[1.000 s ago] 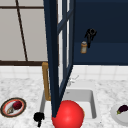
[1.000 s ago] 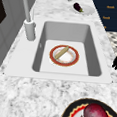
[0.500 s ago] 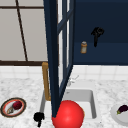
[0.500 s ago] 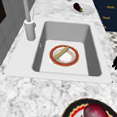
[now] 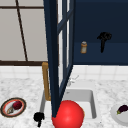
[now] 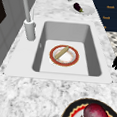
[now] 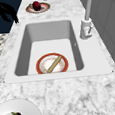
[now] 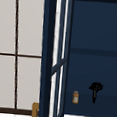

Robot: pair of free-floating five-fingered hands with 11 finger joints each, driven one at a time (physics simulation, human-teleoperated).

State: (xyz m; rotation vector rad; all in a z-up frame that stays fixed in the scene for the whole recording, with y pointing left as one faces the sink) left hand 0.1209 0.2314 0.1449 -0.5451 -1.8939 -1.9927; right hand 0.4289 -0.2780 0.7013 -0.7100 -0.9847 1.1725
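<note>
Inside the open wall cabinet above the sink, the right hand [image 5: 104, 37] hangs in front of the dark blue back panel, near a small bottle [image 5: 83, 47] to its left and apart from it. Same pair in the upper view: right hand [image 8: 95, 87], bottle [image 8: 75, 97].

Bottle: short, upright, amber-orange body, paler cap on top, standing on the cabinet's lower shelf. No label detail legible.

Right hand posture: palm mass on top, digits pointing downward in a narrow bunch. Whether they are straight or curled cannot be told. It holds nothing.

The cabinet door [image 5: 58, 55], dark blue frame with glass panes, stands swung open toward the camera, between the window side and the bottle.

Left hand [image 5: 38, 117]: low at the front edge of the counter, left of the sink [image 5: 93, 105]. In the right side view it shows at the counter's outer edge [image 7: 7, 11], fingers drooping downward, loosely spread, gripping nothing.

Sink contents: red-rimmed plate [image 6: 64, 55] on the basin floor, a tan stick-like item [image 6: 61, 52] lying diagonally across it.

Counter: patterned plate with a dark red round fruit [image 5: 16, 105] at left; white plate with an eggplant [image 5: 123, 109] at right. A large red ball [image 5: 68, 115] sits in the foreground of the front view, overlapping the sink's front.
</note>
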